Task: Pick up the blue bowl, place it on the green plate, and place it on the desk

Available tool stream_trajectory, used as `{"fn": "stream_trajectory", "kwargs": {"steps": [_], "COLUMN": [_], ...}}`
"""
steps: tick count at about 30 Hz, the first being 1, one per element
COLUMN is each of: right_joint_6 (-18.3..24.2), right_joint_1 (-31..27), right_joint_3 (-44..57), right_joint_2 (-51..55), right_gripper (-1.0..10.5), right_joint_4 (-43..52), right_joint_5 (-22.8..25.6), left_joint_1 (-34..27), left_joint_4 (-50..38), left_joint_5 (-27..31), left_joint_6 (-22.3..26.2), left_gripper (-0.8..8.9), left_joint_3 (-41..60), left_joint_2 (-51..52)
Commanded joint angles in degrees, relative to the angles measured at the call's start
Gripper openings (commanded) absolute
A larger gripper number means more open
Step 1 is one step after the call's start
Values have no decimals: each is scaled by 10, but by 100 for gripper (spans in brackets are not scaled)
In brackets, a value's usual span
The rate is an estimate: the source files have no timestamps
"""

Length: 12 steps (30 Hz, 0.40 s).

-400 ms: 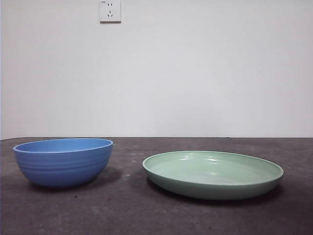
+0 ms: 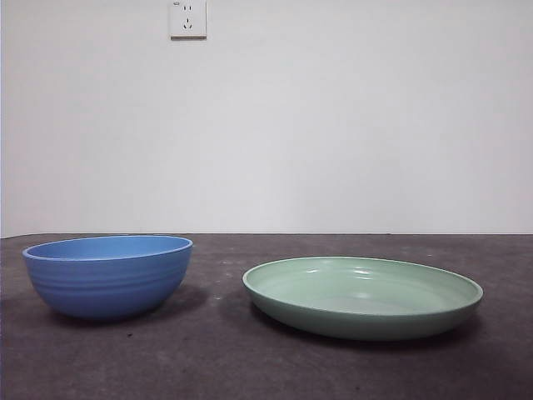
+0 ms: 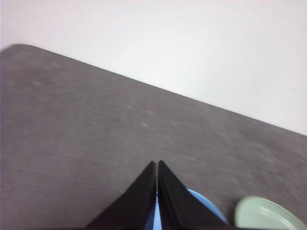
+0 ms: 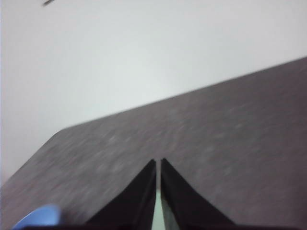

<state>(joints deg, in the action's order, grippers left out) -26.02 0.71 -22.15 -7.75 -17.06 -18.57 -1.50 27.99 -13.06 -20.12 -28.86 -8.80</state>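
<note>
So, front view: blue bowl (image 2: 108, 276) sits upright on the desk (image 2: 216, 350), toward the left side of the frame; green plate (image 2: 363, 297) beside it to the right, apart, clear gap between them; plate is bare, nothing in it; no arm in this view, both waiting up high; bowl is deep, matte, faint ridges round the outer wall, narrower than the plate; plate shallow, glossy, raised rim

Left wrist view: left gripper (image 3: 157, 165) jaws pressed together, tips nearly touching, holding nothing; blue bowl (image 3: 206, 208) shows just past the jaws, close below the tips; plate (image 3: 266, 215) edge further off to one side; picture is blurred

Right wrist view: right gripper (image 4: 158, 164) also closed down to a thin slit, nothing held; only a sliver of the bowl (image 4: 41, 215) at the far corner, well off its line

My read: left arm is nearer the bowl, so pick is its job; jaws need to open first, then come down on the rim; nothing of the task done yet
</note>
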Motion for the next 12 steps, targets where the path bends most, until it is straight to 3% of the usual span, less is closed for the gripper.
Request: {"fn": "stream_trajectory", "kwargs": {"steps": [1, 3, 7, 12], "right_joint_6": [-12, -6, 44, 118], "right_joint_1": [0, 0, 0, 1], "right_joint_3": [-63, -103, -179, -262], "right_joint_2": [-35, -64, -120, -188], "right_gripper": [10, 10, 10, 10], "right_joint_4": [-53, -99, -197, -320], "right_joint_5": [-50, -83, -134, -150], "left_joint_1": [1, 1, 1, 2], "left_joint_4": [36, 64, 120, 175], "left_joint_5": [-45, -81, -148, -221], "left_joint_6": [-1, -1, 3, 38], "left_gripper": [9, 9, 9, 9], "left_joint_3": [-65, -105, -180, -248], "left_joint_2": [-40, -72, -136, -207]}}
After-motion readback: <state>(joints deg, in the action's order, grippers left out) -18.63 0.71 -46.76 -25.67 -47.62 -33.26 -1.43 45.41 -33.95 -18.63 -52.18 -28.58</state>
